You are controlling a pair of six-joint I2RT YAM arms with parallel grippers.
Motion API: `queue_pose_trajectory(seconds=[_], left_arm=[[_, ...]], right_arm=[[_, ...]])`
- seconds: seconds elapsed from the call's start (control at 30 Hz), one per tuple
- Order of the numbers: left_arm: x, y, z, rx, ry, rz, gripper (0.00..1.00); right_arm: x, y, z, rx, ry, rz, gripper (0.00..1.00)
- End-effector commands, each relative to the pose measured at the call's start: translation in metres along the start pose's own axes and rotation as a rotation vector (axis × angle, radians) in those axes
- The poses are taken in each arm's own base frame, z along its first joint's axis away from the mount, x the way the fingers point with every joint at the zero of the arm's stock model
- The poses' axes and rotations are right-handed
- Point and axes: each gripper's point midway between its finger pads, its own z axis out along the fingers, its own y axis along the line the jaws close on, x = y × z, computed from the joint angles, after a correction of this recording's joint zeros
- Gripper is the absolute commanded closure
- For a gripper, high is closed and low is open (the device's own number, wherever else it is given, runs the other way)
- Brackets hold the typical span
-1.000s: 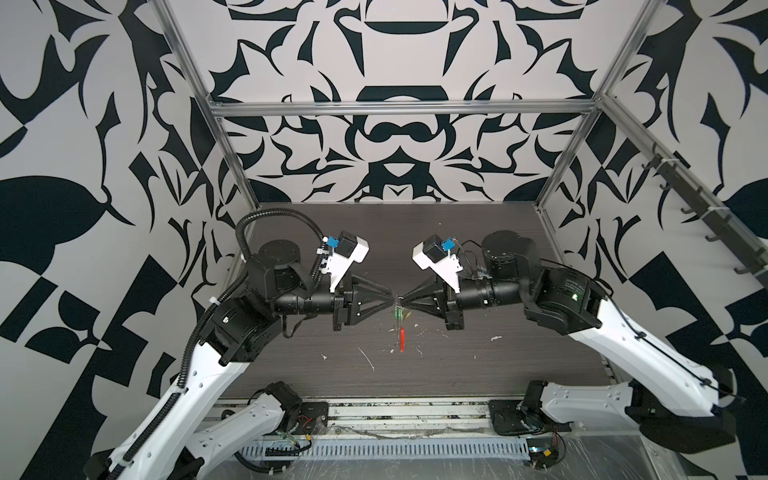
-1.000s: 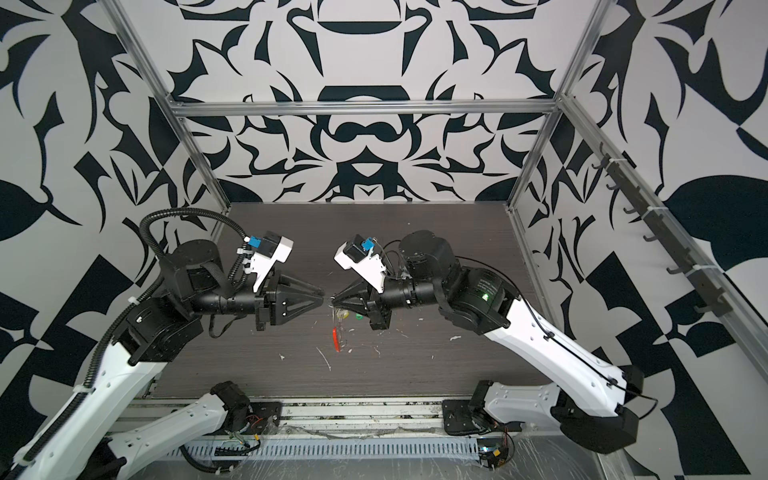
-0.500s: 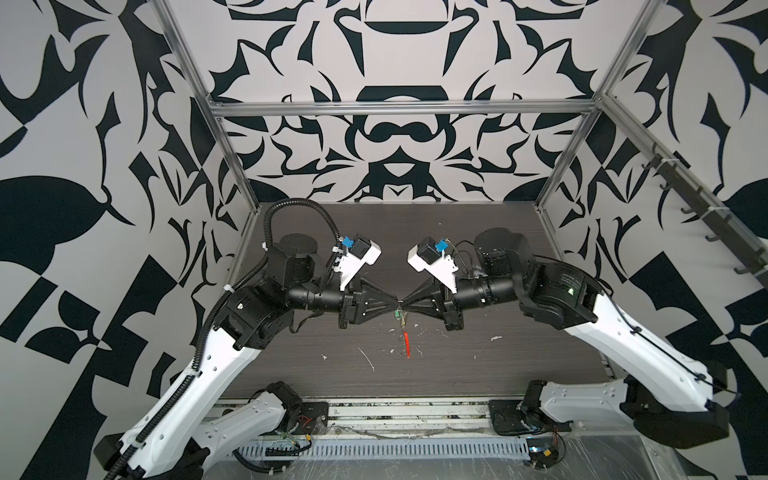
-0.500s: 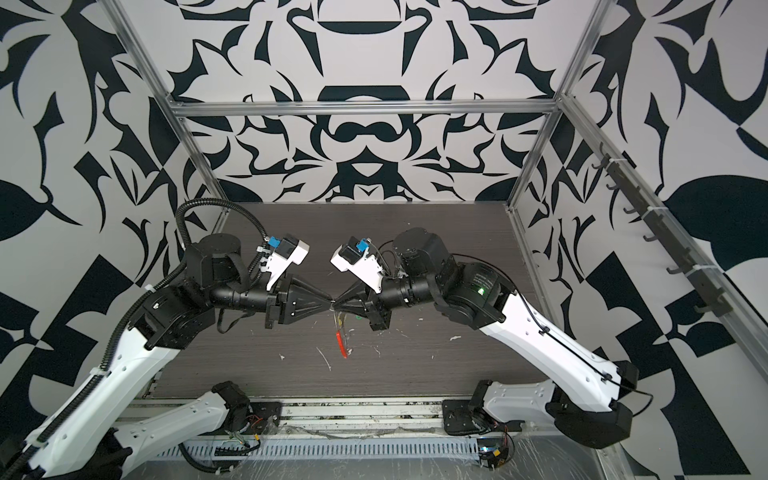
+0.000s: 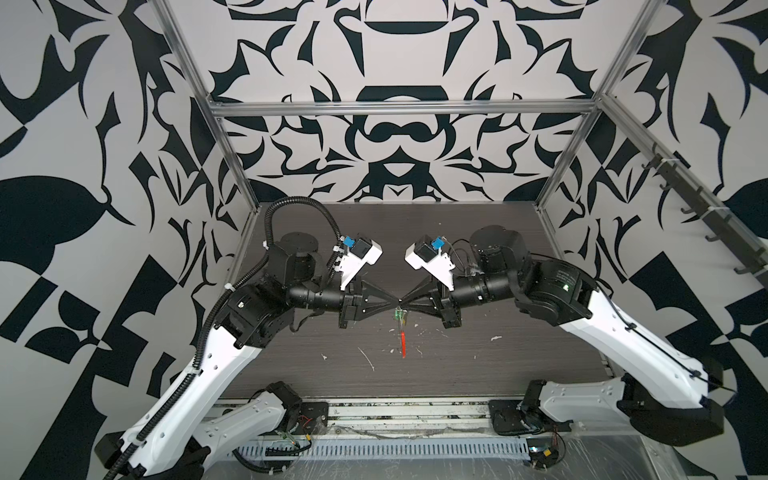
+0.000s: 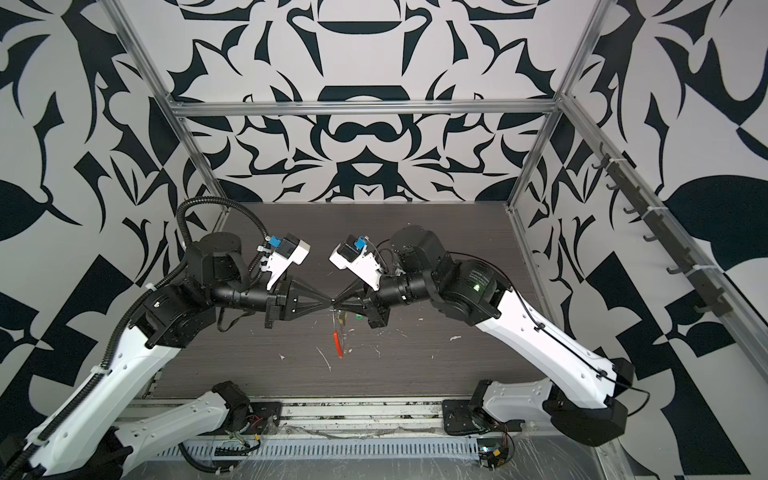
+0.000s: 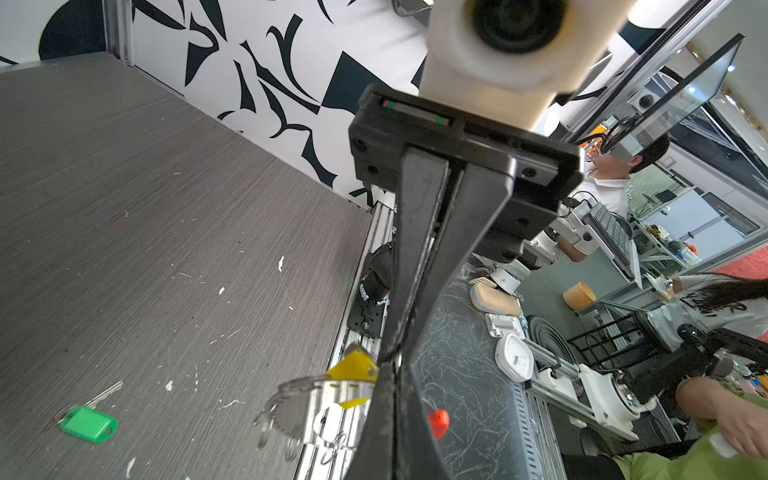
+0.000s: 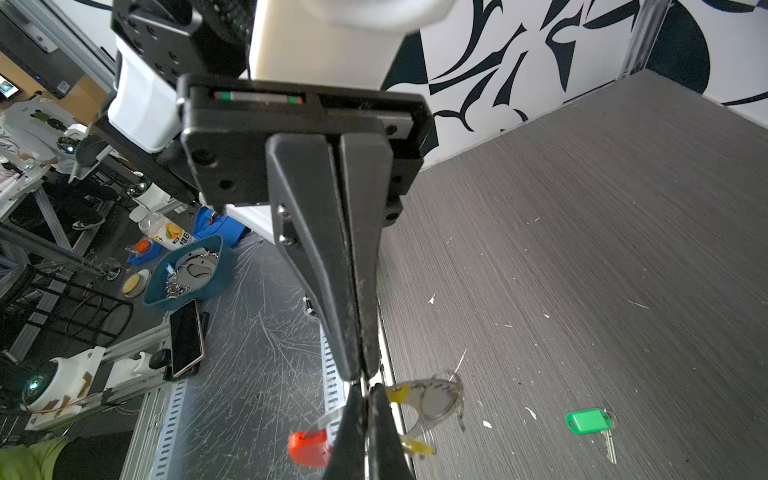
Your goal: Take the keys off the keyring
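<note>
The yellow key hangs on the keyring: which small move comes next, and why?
Probably the left gripper, shut beside the yellow key, should ease it along the keyring that the right gripper holds aloft; the green key already lies free.

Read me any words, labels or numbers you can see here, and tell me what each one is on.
"维B", partly hidden: bottle label, beyond the table.
Too small to read: clock numerals; print on right arm.
Nothing readable on green tag.
</note>
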Motion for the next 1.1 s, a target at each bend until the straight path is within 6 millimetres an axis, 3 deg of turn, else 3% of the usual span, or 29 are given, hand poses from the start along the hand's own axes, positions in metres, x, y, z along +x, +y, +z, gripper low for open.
queue_pose_trajectory(seconds=[0.0,0.17,0.33,0.7,1.07], left_arm=[[-0.007,-0.002,-0.004,-0.017,-0.055,0.042,1.0],[-0.015,-0.005,-0.011,-0.034,-0.154,0.107,1.0],[-0.021,-0.008,-0.015,-0.026,-0.248,0.144,1.0],[-0.025,-0.016,-0.021,0.003,-0.318,0.17,1.0],[-0.023,-0.015,-0.021,0.005,-0.322,0.171,1.0]], right_arm=[[-0.031,0.017,-0.014,-0.038,-0.121,-0.068,1.0],[-0.041,0.015,-0.023,-0.002,-0.236,-0.097,0.69],[-0.046,0.013,-0.033,0.018,-0.373,-0.122,0.59],[-0.04,0.016,-0.023,-0.066,-0.44,-0.12,0.55],[-0.033,0.02,-0.016,-0.129,-0.441,-0.097,0.67]])
